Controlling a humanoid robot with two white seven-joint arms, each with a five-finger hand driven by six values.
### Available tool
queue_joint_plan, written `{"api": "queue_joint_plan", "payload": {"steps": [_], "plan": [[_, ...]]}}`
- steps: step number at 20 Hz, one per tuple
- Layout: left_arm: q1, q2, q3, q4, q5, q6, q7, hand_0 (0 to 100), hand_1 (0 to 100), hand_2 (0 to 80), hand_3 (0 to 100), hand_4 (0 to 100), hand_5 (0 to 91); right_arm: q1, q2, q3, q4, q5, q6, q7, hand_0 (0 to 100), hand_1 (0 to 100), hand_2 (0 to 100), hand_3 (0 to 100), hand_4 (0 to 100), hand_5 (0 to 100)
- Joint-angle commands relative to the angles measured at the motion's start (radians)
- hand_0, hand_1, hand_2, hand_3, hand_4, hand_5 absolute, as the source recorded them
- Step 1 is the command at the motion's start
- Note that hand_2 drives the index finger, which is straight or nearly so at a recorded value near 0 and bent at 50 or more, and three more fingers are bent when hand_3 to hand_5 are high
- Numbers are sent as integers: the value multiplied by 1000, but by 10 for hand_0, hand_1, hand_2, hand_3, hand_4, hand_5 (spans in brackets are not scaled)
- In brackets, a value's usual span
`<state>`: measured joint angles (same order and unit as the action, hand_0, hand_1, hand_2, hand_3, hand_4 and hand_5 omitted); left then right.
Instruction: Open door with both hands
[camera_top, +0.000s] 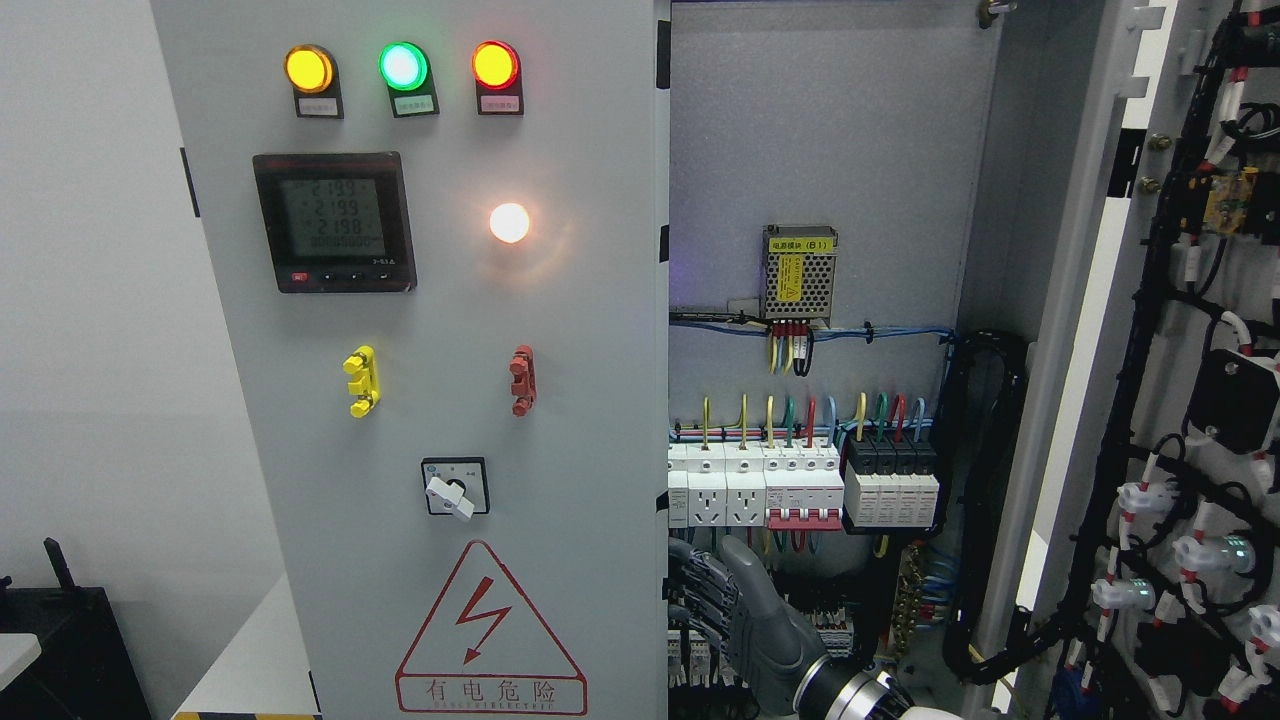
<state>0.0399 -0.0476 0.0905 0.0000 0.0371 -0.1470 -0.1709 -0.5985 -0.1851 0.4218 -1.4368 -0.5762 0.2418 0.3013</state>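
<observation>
The grey cabinet's left door (560, 300) stands nearly closed and carries lamps, a meter and a warning triangle. The right door (1090, 330) is swung wide open to the right, its wired inner face showing. My right hand (700, 600) comes up from the bottom edge, right of the middle. Its dark fingers (690, 590) curl around the left door's free edge (667, 450), with the thumb (745, 575) raised. The fingertips are hidden behind that edge. My left arm is out of view.
Inside the open cabinet sit breakers and sockets (800, 490), a power supply (798, 272) and a black cable bundle (985, 480), close above and behind the hand. A dark object (70, 640) stands at the lower left by the wall.
</observation>
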Motion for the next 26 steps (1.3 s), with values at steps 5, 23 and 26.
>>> {"api": "queue_joint_plan", "payload": {"steps": [5, 23, 26], "plan": [[0, 0, 0, -5, 0, 0, -1, 0, 0, 0, 0, 32, 0, -3, -1, 2, 9, -1, 1, 27, 0, 0, 0, 0, 0, 0], [0, 0, 0, -5, 0, 0, -1, 0, 0, 0, 0, 33, 0, 9, 9, 17, -25, -11, -2, 85, 0, 0, 0, 0, 0, 0], [0, 0, 0, -5, 0, 0, -1, 0, 0, 0, 0, 33, 0, 11, 12, 18, -33, -13, -2, 101, 0, 0, 0, 0, 0, 0]]}}
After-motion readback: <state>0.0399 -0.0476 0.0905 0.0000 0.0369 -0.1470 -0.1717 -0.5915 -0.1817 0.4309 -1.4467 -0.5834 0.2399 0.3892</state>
